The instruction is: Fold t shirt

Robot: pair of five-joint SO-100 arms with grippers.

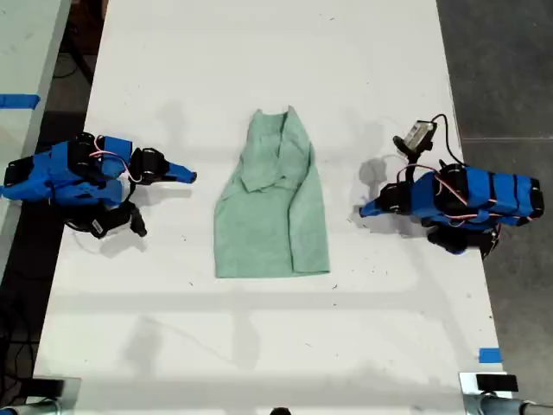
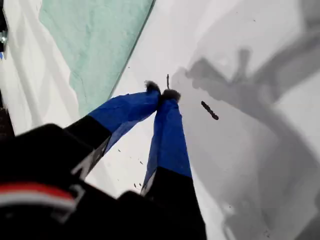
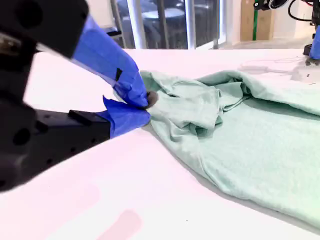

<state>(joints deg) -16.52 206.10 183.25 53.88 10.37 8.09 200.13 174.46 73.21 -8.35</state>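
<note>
My first gripper is clenched on nothing, tips meeting above the bare white table; my second gripper is likewise pinched empty, near the t shirt, which lies flat, partly folded, mid-table in the exterior view

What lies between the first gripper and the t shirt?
Only bare white table; the first wrist view shows my first gripper apart from the t shirt.
</note>
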